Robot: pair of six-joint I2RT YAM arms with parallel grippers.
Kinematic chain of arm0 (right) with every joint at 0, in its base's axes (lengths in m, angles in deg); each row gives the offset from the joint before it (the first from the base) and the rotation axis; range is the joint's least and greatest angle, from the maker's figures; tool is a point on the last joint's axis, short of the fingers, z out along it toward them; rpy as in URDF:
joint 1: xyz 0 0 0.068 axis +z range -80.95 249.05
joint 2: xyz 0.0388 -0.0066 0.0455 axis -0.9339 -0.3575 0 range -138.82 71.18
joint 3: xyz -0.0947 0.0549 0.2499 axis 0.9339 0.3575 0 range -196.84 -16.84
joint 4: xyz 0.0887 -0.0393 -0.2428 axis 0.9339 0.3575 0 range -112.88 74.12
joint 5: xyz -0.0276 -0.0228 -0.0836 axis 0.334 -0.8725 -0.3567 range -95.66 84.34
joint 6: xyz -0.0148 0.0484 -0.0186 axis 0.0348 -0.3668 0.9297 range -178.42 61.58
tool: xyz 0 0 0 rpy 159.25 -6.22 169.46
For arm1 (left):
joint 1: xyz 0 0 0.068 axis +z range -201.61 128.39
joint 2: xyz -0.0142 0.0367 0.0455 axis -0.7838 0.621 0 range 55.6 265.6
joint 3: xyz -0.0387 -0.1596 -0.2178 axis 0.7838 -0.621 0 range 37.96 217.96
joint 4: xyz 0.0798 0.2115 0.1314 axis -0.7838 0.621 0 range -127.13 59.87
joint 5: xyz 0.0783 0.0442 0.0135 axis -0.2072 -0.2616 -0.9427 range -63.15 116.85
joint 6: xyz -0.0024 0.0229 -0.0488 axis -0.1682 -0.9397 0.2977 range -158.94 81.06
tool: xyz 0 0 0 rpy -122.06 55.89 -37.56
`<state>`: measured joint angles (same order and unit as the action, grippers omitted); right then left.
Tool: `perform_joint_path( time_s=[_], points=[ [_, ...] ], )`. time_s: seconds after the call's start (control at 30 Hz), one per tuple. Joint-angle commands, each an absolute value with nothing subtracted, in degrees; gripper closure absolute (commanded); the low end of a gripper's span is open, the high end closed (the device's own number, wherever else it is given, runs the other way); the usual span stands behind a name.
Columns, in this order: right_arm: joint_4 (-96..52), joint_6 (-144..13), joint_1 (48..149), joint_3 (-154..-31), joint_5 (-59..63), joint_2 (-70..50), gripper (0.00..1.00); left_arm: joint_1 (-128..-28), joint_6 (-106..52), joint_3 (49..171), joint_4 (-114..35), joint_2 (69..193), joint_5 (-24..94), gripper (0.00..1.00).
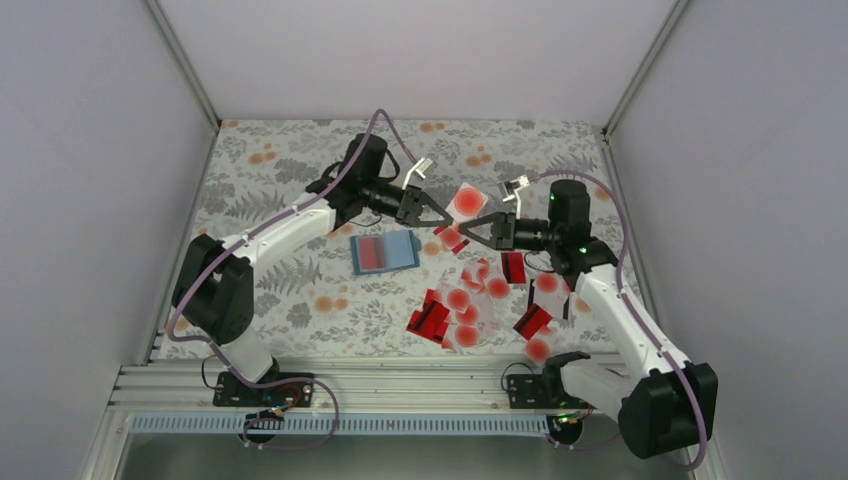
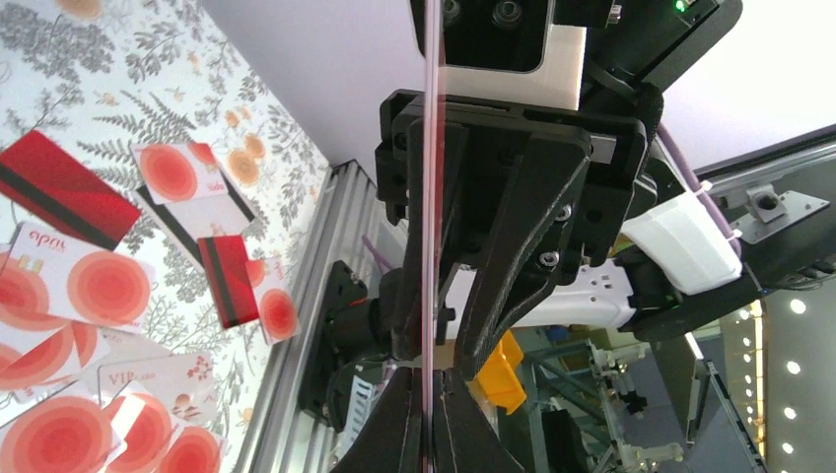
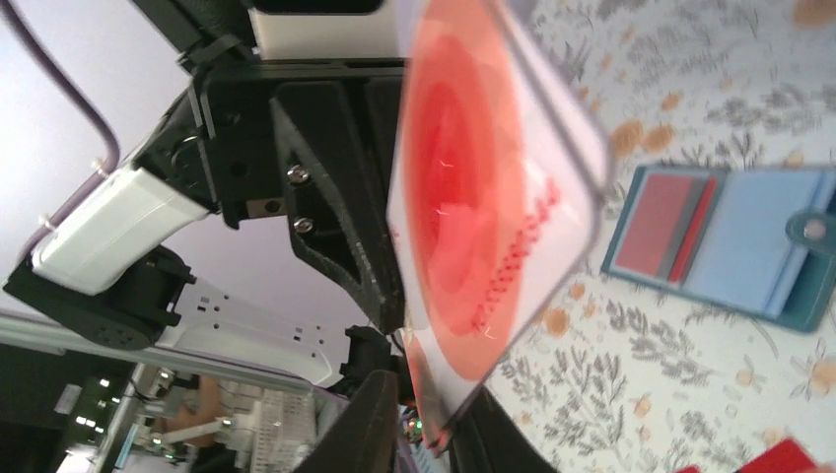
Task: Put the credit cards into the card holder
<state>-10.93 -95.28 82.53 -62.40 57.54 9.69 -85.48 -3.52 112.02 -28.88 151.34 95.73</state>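
Barely started, I judge: left tool [image 1: 443,216] pinches a red-dot credit card [image 1: 468,203] midair, and I cannot tell whether the right tool [image 1: 472,228] grips it. The card holder [image 1: 400,250] holds one red card [image 1: 371,253]; many loose cards [image 1: 460,310] litter the desk [image 1: 260,200].

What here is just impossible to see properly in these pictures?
- Held card: its lettering is blurred in the right wrist view and edge-on in the left wrist view.
- Right hand: the card itself hides whether it pinches.
- Card holder: cut by the right wrist view's edge; too small from the top to count cards inside.
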Motion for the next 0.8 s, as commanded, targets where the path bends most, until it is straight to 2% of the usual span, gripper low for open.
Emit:
perform_joint_path(
  time_s=[0.0, 0.1, 0.23, 0.3, 0.33, 0.6, 0.77],
  points=[
    [-15.39, -96.34, 82.88, -65.40, 57.67, 12.34, 0.90, -85.10, 4.59, 113.47, -35.17, 149.93, 97.63, 0.97],
    [-16.43, -96.07, 82.92, -66.78, 58.80, 13.36, 0.91, -85.08, 7.53, 114.39, -36.72, 149.34, 97.55, 0.97],
    [-15.17, -93.93, 82.93, -69.13, 60.31, 14.42, 0.73, -85.01, 9.08, 116.90, -35.96, 149.19, 97.28, 0.97],
    [-14.49, -92.91, 82.82, -69.64, 60.82, 14.84, 0.70, -85.04, 9.73, 117.88, -36.03, 149.12, 97.09, 0.97],
    [-14.37, -92.71, 82.84, -69.66, 60.78, 15.14, 0.71, -85.05, 9.94, 118.26, -36.11, 149.10, 97.08, 0.97],
    [-16.38, -93.70, 82.51, -68.48, 59.31, 17.99, 0.95, -85.05, 11.40, 118.47, -36.88, 148.63, 96.81, 0.98],
    [-17.51, -94.08, 82.44, -68.48, 59.61, 18.70, 0.96, -85.05, 11.42, 118.42, -36.76, 148.48, 96.81, 0.97]
  ],
)
